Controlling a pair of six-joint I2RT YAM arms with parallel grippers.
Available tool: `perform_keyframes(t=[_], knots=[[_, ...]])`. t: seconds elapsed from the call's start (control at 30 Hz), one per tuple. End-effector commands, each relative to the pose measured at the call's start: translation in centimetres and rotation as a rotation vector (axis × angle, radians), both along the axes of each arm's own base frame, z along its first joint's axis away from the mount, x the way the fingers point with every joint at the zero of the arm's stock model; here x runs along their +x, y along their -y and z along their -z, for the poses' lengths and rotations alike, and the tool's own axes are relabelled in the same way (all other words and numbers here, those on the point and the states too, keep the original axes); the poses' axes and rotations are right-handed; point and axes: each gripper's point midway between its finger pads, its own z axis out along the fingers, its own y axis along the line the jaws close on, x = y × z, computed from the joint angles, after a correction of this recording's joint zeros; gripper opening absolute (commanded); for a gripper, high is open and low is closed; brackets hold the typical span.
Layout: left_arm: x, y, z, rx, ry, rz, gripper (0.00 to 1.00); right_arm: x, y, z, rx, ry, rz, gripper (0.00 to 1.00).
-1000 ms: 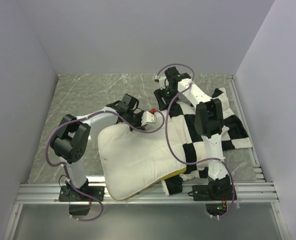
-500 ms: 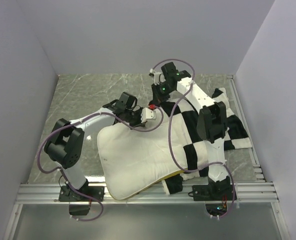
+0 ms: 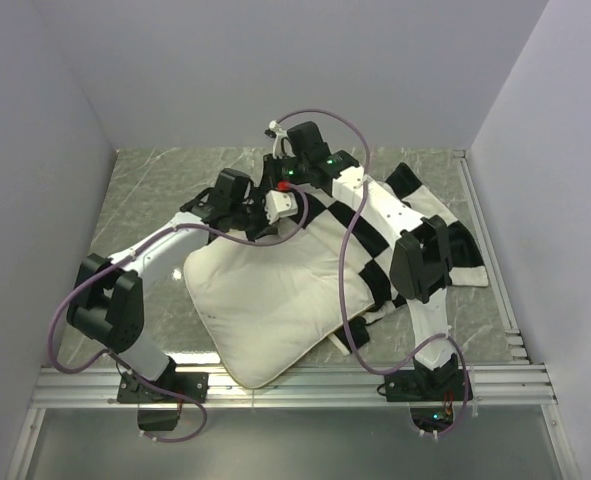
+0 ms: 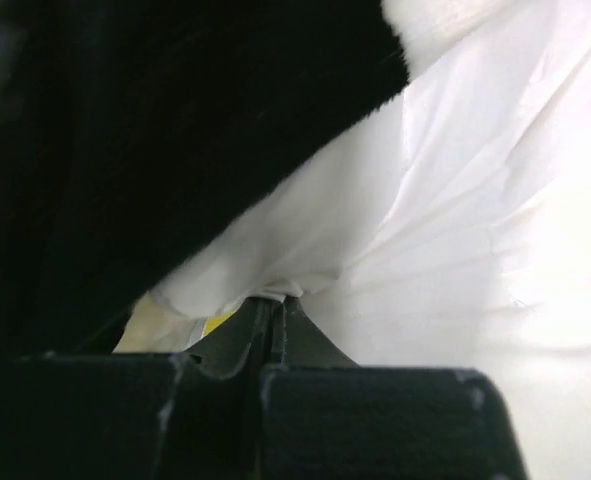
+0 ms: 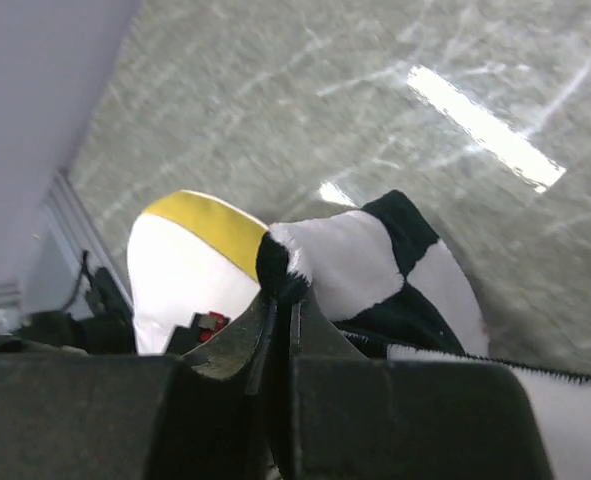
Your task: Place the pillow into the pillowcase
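Observation:
The cream-white pillow lies slantwise at the table's middle, its near corner at the front rail. The checkered pillowcase spreads to its right and overlaps the pillow's right and far side. My left gripper reaches to the pillow's far edge. In the left wrist view this gripper is shut on a fold of the white pillow, with black pillowcase fabric above. My right gripper, seen close in the wrist view, is shut on the pillowcase rim, beside the pillow's yellow band.
Grey marbled tabletop is walled at the left, back and right. A metal rail runs along the near edge by the arm bases. Purple cables loop over the pillow and pillowcase.
My right gripper closed on the pillowcase rim. Both grippers moved left and away, dragging pillow and pillowcase with them; the pillow's near corner has shifted slightly right and away.

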Motion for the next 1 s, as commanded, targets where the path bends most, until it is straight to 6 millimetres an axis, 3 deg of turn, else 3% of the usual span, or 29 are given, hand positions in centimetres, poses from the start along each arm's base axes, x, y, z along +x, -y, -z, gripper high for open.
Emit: perform_keyframes(t=[0.0, 0.07, 0.13, 0.17, 0.23, 0.27, 0.3, 0.37, 0.4, 0.43, 0.47, 0.53, 0.57, 0.6, 0.63, 0.67, 0.73, 0.83, 0.87, 0.93, 0.97], knots=[[2.1, 0.2, -6.3, -0.186, 0.137, -0.002, 0.0, -1.8, -3.8, -1.8, 0.166, -0.062, -0.067, 0.0], [3.3, -2.3, -5.7, -0.196, 0.107, -0.067, 0.0, -2.5, -4.0, -0.7, 0.165, -0.09, -0.08, 0.0], [3.4, -4.1, -4.5, -0.196, 0.067, -0.111, 0.0, -1.9, -4.0, -0.5, 0.175, -0.094, -0.06, 0.0], [3.5, -5.3, -3.9, -0.191, 0.053, -0.137, 0.0, -1.1, -4.3, -1.4, 0.202, -0.061, -0.054, 0.0], [2.8, -6.5, -2.3, -0.183, 0.035, -0.165, 0.0, 0.5, -4.5, -0.9, 0.21, -0.056, -0.041, 0.18], [2.9, -7.2, -1.9, -0.184, 0.029, -0.197, 0.01, 1.1, -4.5, -2.3, 0.214, -0.019, -0.042, 0.41], [2.9, -7.6, -1.4, -0.183, 0.017, -0.224, 0.11, 2.1, -4.0, -2.2, 0.172, 0.055, -0.034, 0.55], [2.9, -8.5, -0.9, -0.18, -0.042, -0.265, 0.32, 3.0, -1.9, -3.3, 0.113, 0.115, -0.014, 0.73], [3.0, -8.7, -1.1, -0.181, -0.059, -0.281, 0.42, 4.0, -0.4, -3.4, 0.056, 0.186, 0.002, 0.75], [3.4, -8.9, -2.2, -0.2, -0.064, -0.315, 0.58, 4.2, 1.3, -5.4, 0.035, 0.236, 0.028, 0.75], [3.3, -9.4, -2.7, -0.205, -0.08, -0.331, 0.62, 4.5, 3.8, -4.8, -0.029, 0.226, 0.063, 0.76], [3.0, -9.5, -5.0, -0.229, -0.05, -0.324, 0.68, 4.0, 7.9, -5.6, -0.149, 0.308, 0.096, 0.76], [2.5, -9.4, -5.5, -0.236, -0.046, -0.317, 0.79, 3.2, 9.6, -4.9, -0.211, 0.3, 0.103, 0.75], [2.2, -9.3, -6.0, -0.245, -0.036, -0.32, 0.82, 2.5, 10.9, -4.5, -0.269, 0.332, 0.083, 0.74], [1.3, -9.2, -6.6, -0.261, -0.037, -0.327, 0.87, 1.4, 12.7, -5.7, -0.305, 0.367, 0.116, 0.73], [0.7, -8.5, -6.6, -0.251, -0.038, -0.324, 0.87, -0.4, 14.1, -2.5, -0.37, 0.299, 0.095, 0.72], [-1.1, -7.3, -6.0, -0.238, -0.074, -0.327, 0.9, -3.8, 16.2, 0.4, -0.437, 0.236, 0.072, 0.71], [-4.6, -3.8, -4.8, -0.208, -0.097, -0.309, 0.92, -6.7, 18.9, 3.5, -0.52, 0.184, 0.08, 0.69], [-6.7, -1.4, -4.4, -0.198, -0.108, -0.254, 0.93, -7.3, 19.5, 4.1, -0.544, 0.181, 0.083, 0.69], [-8.7, 0.2, -3.8, -0.196, -0.151, -0.252, 0.99, -8.6, 21.0, 5.4, -0.574, 0.16, 0.103, 0.68], [-10.6, 2.2, -3.6, -0.186, -0.148, -0.232, 0.99, -9.1, 21.3, 5.8, -0.582, 0.151, 0.107, 0.68]])
